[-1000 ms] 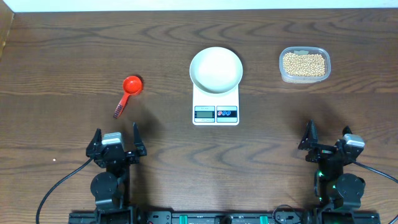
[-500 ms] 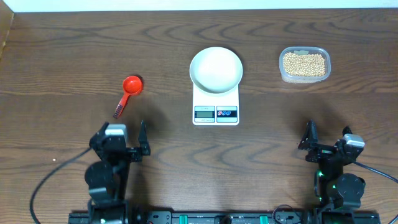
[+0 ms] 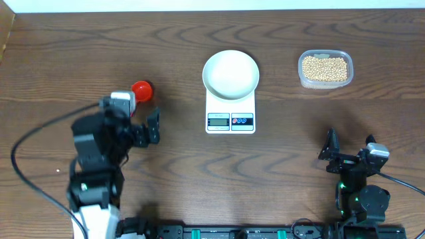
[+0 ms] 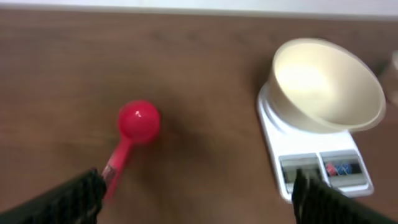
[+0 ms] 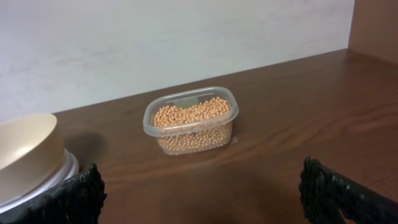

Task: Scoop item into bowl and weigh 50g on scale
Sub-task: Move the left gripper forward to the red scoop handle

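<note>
Beans [image 3: 325, 68] fill a clear tub [image 3: 325, 53] that stands near the desk's [image 3: 66, 53] far right corner, well apart from everything else. The white bowl [image 3: 230, 73] sits empty on the scale [image 3: 230, 121] in the middle of the desk, toward the far edge, with the scale's display and buttons facing the near edge. A red scoop [image 3: 141, 89] lies on the left half, cup toward the far edge, its handle running back under the left gripper [image 4: 199, 196]. That gripper's jaws are spread wide with nothing between them; the handle's end lies well below the fingers [image 4: 81, 194]. The right gripper [image 5: 199, 190] rests near the near right corner, jaws likewise released and empty, facing the tub.
</note>
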`<state>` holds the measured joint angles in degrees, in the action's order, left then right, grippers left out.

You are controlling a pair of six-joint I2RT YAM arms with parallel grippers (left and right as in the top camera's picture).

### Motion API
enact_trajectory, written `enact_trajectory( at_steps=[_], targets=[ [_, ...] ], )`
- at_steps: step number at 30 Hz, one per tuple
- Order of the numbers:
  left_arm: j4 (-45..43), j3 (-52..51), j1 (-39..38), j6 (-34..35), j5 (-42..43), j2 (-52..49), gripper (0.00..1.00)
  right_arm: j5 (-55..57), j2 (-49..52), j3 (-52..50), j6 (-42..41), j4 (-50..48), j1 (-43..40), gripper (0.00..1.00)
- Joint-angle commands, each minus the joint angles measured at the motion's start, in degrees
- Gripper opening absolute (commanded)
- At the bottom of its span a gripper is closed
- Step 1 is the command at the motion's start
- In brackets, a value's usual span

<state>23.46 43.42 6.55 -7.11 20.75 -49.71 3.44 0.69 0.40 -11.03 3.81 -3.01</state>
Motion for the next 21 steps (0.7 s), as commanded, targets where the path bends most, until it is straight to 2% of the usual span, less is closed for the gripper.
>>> enact_trajectory(
  at_steps=[1, 4, 9, 16, 21],
  targets=[
    [4.9, 8.8, 0.5, -1.7, 6.0, -6.4, 0.98, 0.0, -0.3, -0.1, 0.2, 0.2, 0.4, 0.99],
    [12.0, 16.7, 2.3, -4.6, 10.4, -13.1, 0.98, 0.1, -0.3, -0.1, 0.2, 0.2, 0.4, 0.99],
    [20.6, 26.6, 7.1, -5.3, 13.2, -22.2, 0.98, 0.0, -0.3, -0.1, 0.2, 0.2, 0.4, 0.99],
    [21.4, 27.3, 11.7, -5.1, 12.9, -26.8, 0.98, 0.0, -0.3, -0.1, 0.2, 0.2, 0.4, 0.99],
    [21.5, 26.4, 11.8, -11.2, 10.2, -30.8, 0.98, 0.1, -0.3, -0.1, 0.2, 0.2, 0.4, 0.99]
  ],
)
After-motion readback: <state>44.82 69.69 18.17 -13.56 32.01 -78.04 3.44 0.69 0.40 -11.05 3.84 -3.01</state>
